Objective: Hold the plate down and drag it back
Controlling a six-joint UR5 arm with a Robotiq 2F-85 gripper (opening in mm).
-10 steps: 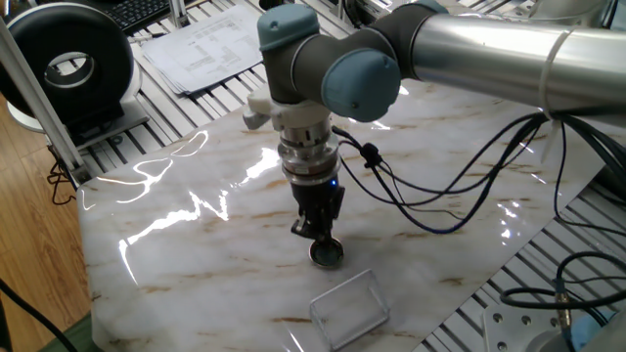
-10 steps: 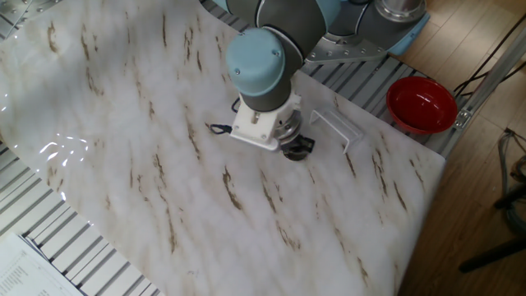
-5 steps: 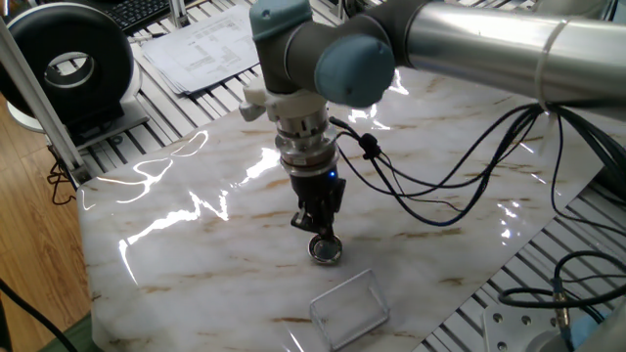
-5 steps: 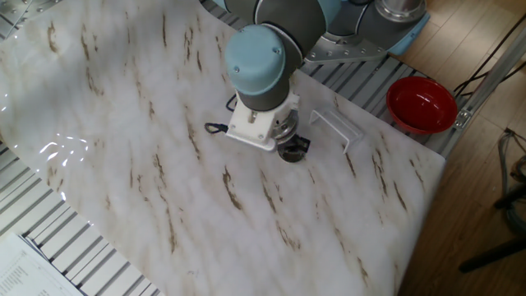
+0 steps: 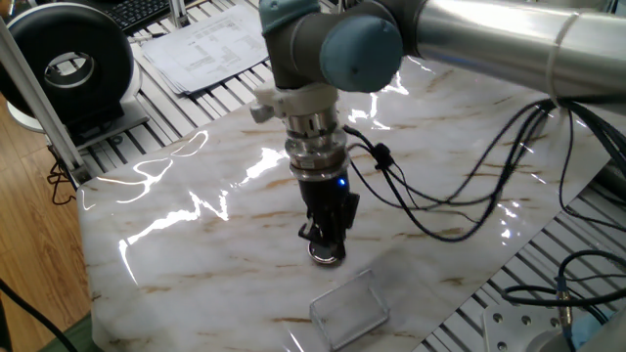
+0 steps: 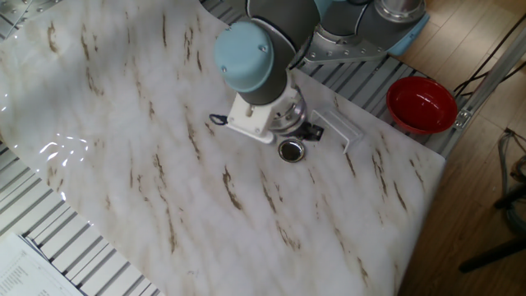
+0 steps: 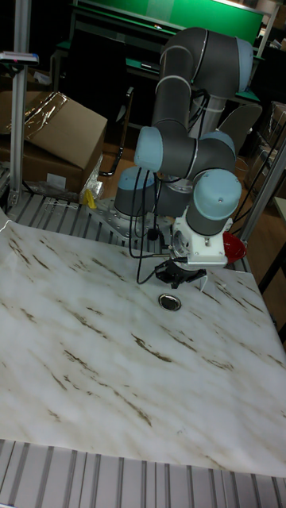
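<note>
The gripper (image 5: 327, 238) points down at the plate (image 5: 328, 253), and its fingers (image 5: 335, 231) look pressed close together with nothing between them. In the one fixed view the tips seem to reach the plate's far rim. The other fixed view shows the plate (image 6: 291, 150) almost fully uncovered, just beside the gripper (image 6: 310, 132), and the tall fixed view shows the plate (image 7: 169, 302) lying a little in front of the gripper (image 7: 176, 274). The tips stand clear of the rim.

The gripper is judged to be raised clear of the plate, with the drag not yet finished. The next move calls for firm downward contact on the disc, then a flat pull with constant pressure so that the smooth metal does not slip out from under the tips.

The plate lies flat on the marbled tabletop (image 5: 196, 244). A clear plastic tray (image 5: 349, 307) sits near it on the camera side in the one fixed view and limits travel there. A red bowl (image 6: 422, 104) stands off the table edge, well apart. The rest of the tabletop (image 6: 123, 123) offers broad room for the drag.
</note>
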